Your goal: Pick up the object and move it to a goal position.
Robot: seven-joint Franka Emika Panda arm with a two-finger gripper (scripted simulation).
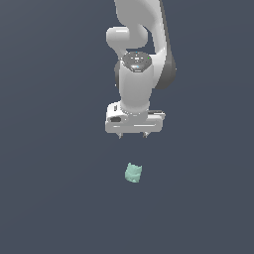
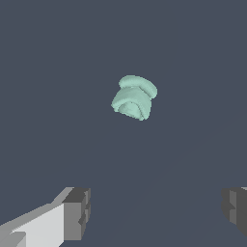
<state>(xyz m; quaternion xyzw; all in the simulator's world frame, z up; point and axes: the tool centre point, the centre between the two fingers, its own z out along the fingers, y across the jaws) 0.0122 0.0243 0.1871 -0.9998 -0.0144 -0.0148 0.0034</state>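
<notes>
Exterior view: the object, a small pale mint-green blocky piece, lies alone on the plain dark grey surface, slightly below the centre of the frame. It sits a little tilted, with small bumps along its upper edge. Nothing touches it. Directly above it in the frame, and clearly apart from it, hangs the white gripper of the Panda arm, pointing downward; the arm rises out of the top centre of the frame. The object is narrower than the gripper body. Wrist view: the object appears in the upper centre, showing a rounded ridge on one side. The two dark fingertips stand at the lower corners, spread wide apart with nothing between them.
</notes>
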